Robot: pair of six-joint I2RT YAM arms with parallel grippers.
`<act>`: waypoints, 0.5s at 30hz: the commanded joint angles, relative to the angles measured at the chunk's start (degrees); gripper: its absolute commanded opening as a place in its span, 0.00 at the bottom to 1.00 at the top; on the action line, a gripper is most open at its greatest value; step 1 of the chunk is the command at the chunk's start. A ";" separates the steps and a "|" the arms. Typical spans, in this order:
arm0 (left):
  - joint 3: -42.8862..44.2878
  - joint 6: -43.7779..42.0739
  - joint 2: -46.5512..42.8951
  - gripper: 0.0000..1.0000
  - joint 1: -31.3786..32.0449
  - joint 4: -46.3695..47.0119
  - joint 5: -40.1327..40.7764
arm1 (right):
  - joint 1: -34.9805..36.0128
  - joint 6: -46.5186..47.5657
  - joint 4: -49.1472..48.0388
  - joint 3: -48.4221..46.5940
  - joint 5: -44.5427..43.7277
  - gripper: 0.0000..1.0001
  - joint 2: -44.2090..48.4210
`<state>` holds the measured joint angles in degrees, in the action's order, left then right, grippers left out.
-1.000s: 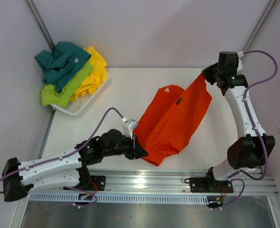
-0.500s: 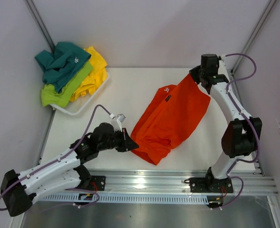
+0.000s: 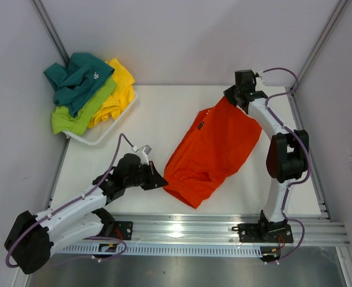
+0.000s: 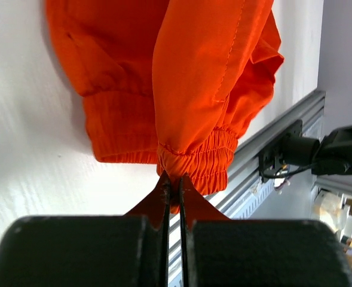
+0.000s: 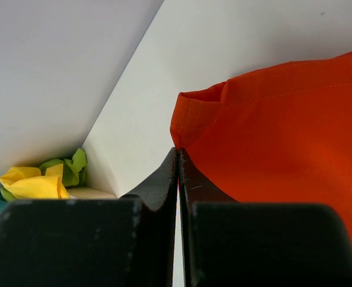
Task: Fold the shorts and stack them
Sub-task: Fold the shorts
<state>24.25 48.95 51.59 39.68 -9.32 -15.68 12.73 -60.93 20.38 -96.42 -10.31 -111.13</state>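
Top camera view: the orange shorts [image 3: 214,149] are stretched across the middle of the white table [image 3: 158,113]. The left gripper [image 3: 161,183] pinches the stretchy band at the near end, its fingers pressed tight on the cloth. The right gripper [image 3: 228,97] pinches the far corner the same way. More shorts [image 3: 83,84], teal, green and yellow, sit piled in a white tray [image 3: 104,135] at the far left corner.

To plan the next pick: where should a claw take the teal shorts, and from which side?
Pinch the teal shorts at a raised fold near the white logo, coming down from above. They lie crumpled on top of the others in the white tray, so a top pinch probably lifts them alone.
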 commanded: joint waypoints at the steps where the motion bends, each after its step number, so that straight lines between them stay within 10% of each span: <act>1: -1.14 -1.57 0.17 0.00 -3.46 0.01 -3.74 | 0.01 -0.16 -6.32 -4.82 -4.20 0.00 -2.59; 15: -2.45 -2.37 17.12 0.13 -8.92 12.04 -10.24 | 0.98 0.90 -4.30 -12.91 -6.30 0.00 -12.35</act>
<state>23.18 47.51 65.39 31.42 -0.62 -21.85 14.26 -60.55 19.00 -105.23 -11.53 -122.08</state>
